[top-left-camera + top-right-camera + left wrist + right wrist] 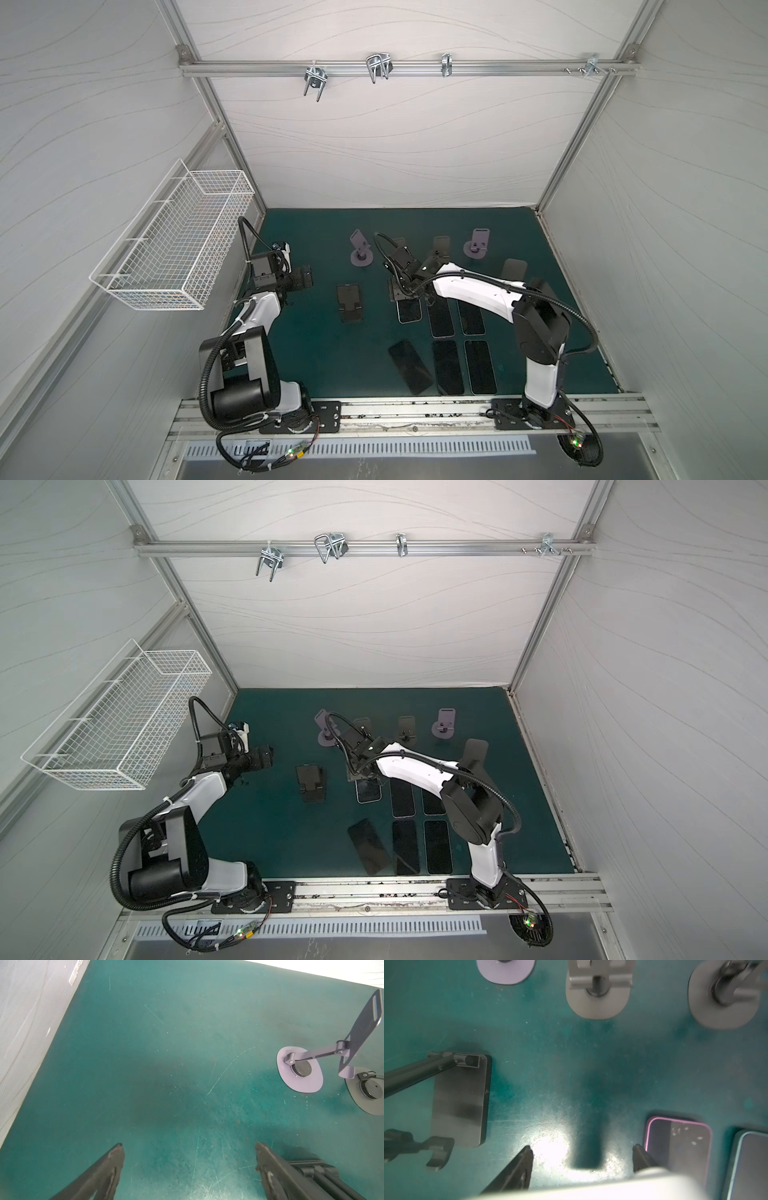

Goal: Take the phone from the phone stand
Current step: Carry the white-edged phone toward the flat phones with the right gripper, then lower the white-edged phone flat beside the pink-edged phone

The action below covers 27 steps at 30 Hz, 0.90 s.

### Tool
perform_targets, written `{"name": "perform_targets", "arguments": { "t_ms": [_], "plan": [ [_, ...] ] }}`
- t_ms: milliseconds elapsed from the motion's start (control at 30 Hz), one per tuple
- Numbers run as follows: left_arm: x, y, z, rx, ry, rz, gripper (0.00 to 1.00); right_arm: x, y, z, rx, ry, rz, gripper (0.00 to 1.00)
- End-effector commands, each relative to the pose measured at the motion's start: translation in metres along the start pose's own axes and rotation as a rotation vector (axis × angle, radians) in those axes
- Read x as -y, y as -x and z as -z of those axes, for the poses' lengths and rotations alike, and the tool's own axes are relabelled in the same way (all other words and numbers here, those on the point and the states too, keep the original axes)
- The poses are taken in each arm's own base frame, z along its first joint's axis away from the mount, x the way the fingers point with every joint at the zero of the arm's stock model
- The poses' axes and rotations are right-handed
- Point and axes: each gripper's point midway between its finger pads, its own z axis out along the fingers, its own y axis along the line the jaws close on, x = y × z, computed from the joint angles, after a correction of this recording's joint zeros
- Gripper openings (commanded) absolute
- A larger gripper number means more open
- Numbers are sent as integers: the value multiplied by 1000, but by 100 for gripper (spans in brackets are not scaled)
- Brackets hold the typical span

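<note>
My right gripper (406,293) (360,776) (582,1147) points down at mid-table, shut on a white-rimmed phone (409,311) (368,791). The phone is held just above the green mat (316,353), screen up. In the right wrist view the phone's white back (571,1188) fills the space between the finger bases. An empty black phone stand (350,303) (460,1099) sits on the mat left of this gripper, apart from the phone. My left gripper (305,277) (266,757) (189,1145) hovers open over bare mat at the far left.
Purple stands (359,251) (476,245) and grey stands (440,247) line the back of the mat. Several phones lie flat, among them a pink-rimmed phone (677,1147) beside my right fingers and a skewed phone (409,368) nearer the front. A wire basket (174,245) hangs on the left wall.
</note>
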Motion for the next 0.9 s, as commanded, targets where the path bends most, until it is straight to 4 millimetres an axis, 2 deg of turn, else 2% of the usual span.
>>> {"name": "perform_targets", "arguments": {
  "t_ms": [0,167,533,667,867],
  "plan": [
    [-4,18,4,50,10,-9,100,0,-15,-12,-64,-32,-65,73],
    [-4,17,3,47,11,-8,100,13,-22,-25,-75,-107,-85,73],
    [-5,17,3,45,21,-2,100,17,-35,-46,-99,-168,-116,73],
    [-7,18,2,43,27,3,100,11,-42,-52,-120,-156,-109,73],
    [-7,18,1,39,27,4,100,7,-48,-50,-129,-177,-66,72]
  ]
}}
